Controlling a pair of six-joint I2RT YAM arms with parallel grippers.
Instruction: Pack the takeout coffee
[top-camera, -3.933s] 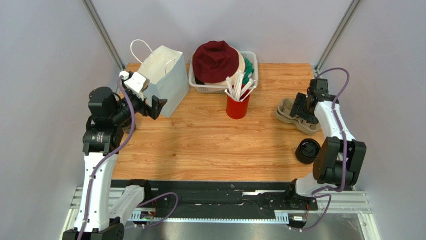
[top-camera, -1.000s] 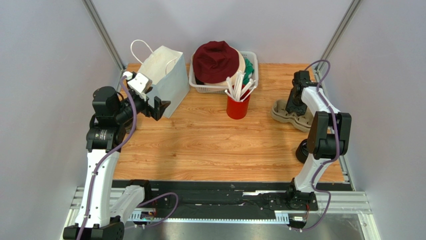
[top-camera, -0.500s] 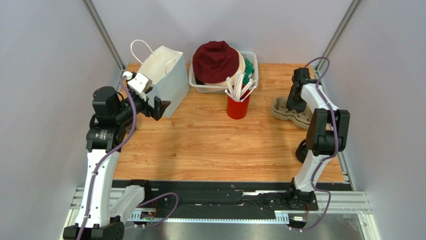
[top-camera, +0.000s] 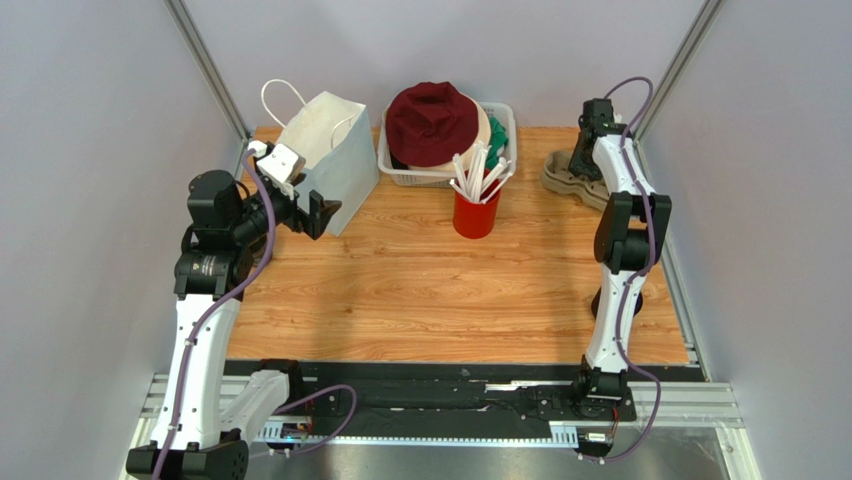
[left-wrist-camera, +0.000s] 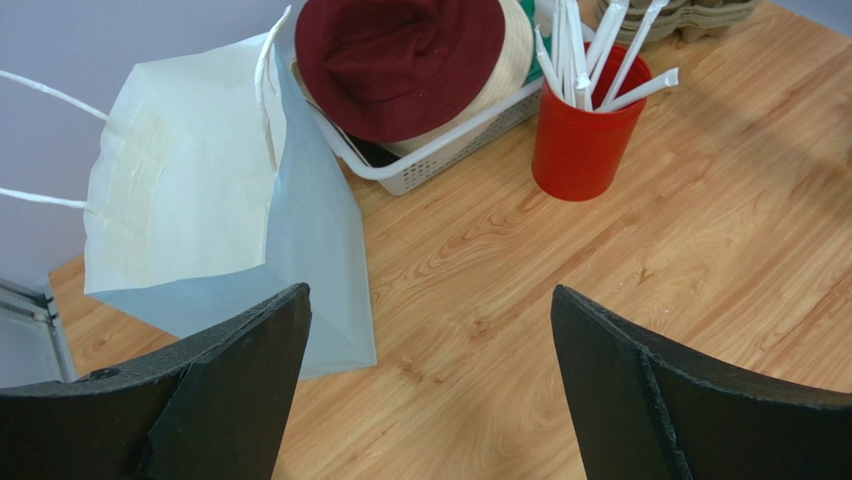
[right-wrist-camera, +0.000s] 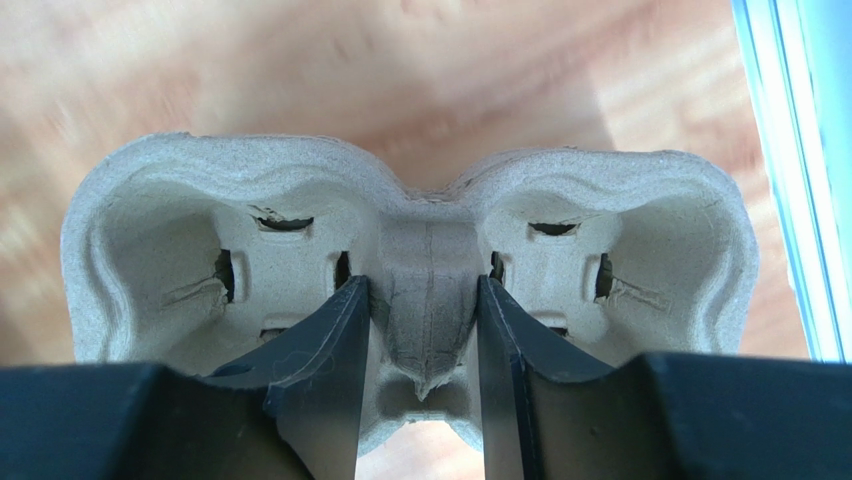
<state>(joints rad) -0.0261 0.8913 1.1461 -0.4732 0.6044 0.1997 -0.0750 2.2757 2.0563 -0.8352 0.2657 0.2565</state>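
Observation:
The takeout coffee is at the table's near right, partly behind the right arm. My right gripper (top-camera: 582, 158) is shut on the middle ridge of a grey pulp cup carrier (top-camera: 562, 176), holding it near the table's far right corner. In the right wrist view the right gripper (right-wrist-camera: 425, 290) pinches that ridge, and both cup wells of the carrier (right-wrist-camera: 170, 220) are empty. My left gripper (top-camera: 300, 195) hangs open beside the white paper bag (top-camera: 330, 160). Seen from the left wrist, the left gripper (left-wrist-camera: 430, 300) holds nothing, and the bag (left-wrist-camera: 200, 200) stands upright with its mouth open.
A red cup of white straws (top-camera: 475, 210) stands mid-table in front of a white basket (top-camera: 503, 112) holding a maroon hat (top-camera: 432, 120). The takeout coffee's dark round lid (top-camera: 598, 300) shows partly behind the right arm. The right arm stretches tall along the table's right edge.
The right arm has carried the cup carrier from the table's right side back toward the far right corner. The left arm has stayed put, open.

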